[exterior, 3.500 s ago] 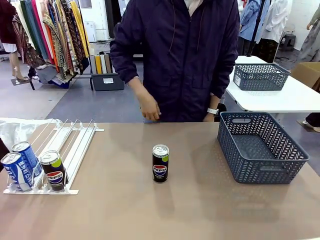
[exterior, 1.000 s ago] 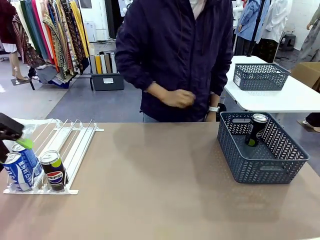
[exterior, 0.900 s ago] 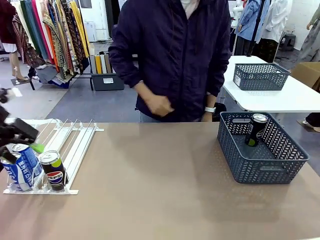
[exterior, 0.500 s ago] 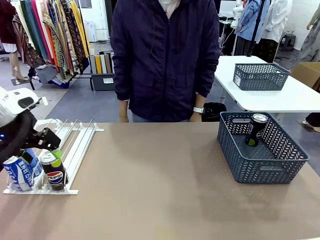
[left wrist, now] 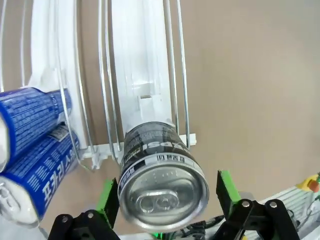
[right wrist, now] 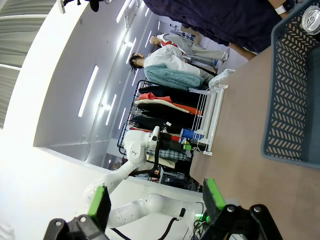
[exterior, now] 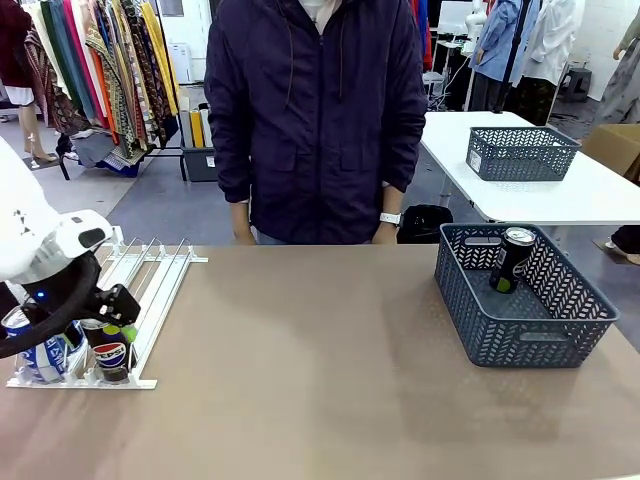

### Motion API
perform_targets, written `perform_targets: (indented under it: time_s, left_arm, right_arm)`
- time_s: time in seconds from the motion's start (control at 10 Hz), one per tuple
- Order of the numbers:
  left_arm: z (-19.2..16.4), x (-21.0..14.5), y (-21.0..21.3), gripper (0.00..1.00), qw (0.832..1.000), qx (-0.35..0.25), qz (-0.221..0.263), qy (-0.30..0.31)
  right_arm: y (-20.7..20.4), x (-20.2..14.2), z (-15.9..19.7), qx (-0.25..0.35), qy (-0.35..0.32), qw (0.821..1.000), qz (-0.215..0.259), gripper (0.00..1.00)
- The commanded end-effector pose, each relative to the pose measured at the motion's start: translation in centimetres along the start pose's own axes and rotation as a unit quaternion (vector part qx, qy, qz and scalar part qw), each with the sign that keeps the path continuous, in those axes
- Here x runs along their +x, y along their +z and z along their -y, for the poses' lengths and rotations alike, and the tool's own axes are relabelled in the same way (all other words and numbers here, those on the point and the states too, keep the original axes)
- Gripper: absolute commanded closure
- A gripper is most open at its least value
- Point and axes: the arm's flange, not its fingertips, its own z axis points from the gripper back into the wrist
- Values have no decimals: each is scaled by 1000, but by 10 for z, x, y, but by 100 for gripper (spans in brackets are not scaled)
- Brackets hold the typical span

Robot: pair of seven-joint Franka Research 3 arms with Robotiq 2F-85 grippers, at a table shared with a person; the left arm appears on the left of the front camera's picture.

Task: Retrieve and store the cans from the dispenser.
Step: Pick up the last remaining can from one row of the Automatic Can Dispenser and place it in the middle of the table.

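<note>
Moved since half a second ago: the left gripper (exterior: 112, 333) has been lowered from above the rack onto the front black can (exterior: 111, 357), and the person (exterior: 315, 110) has been shifted slightly toward the picture's left
Left gripper: seen in the wrist view (left wrist: 165, 196) with its jaws spread wide, one green pad on each side of the black can (left wrist: 160, 170); a narrow gap is seen at one pad, so the can is straddled and not yet squeezed
Black can in the rack: stood at the front end of a rail, against the front stop, silver top turned toward the wrist camera
Blue cans: two are held in the rail beside it, one behind the other (exterior: 40, 355); in the wrist view they are seen lying along the frame's left edge (left wrist: 35, 115)
Dispenser: laid flat on the table's left part (exterior: 150, 290), its white rails and wire dividers seen running away from the gripper (left wrist: 142, 65)
Basket: a dark grey lattice basket is placed on the table's right part (exterior: 525, 300), well apart from the dispenser
Second black can: leaned against the basket's far wall (exterior: 513, 258), its silver top also caught at the right wrist view's upper corner (right wrist: 311, 20)
Right gripper: held off the table with jaws fully apart and nothing between the pads (right wrist: 156, 197)
Table: a brown top (exterior: 320, 400), bare between dispenser and basket
</note>
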Motion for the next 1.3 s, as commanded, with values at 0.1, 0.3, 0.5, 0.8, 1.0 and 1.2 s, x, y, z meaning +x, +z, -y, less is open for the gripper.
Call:
perform_targets:
  time_s: [0.1, 0.3, 0.5, 0.8, 1.0, 1.2]
  left_arm:
    - [-13, -13, -12, 0, 1000, 15, 13, -5]
    - [-14, -8, -11, 0, 1000, 19, 21, -4]
    - [-13, -5, -7, 0, 999, 17, 28, -7]
    - [-14, -5, -8, 95, 999, 7, 33, -18]
    - [-12, -4, -8, 100, 999, 2, 40, -29]
    - [-6, -5, -8, 100, 998, 2, 48, -42]
  right_arm:
    - [1, 0, -3, 3, 4, 1000, -3, 0]
    - [1, 0, -3, 3, 4, 1000, -3, 0]
    - [1, 0, -3, 3, 4, 1000, -3, 0]
    - [1, 0, -3, 3, 4, 1000, -3, 0]
    - [1, 0, -3, 3, 4, 1000, -3, 0]
    - [1, 0, -3, 3, 4, 1000, -3, 0]
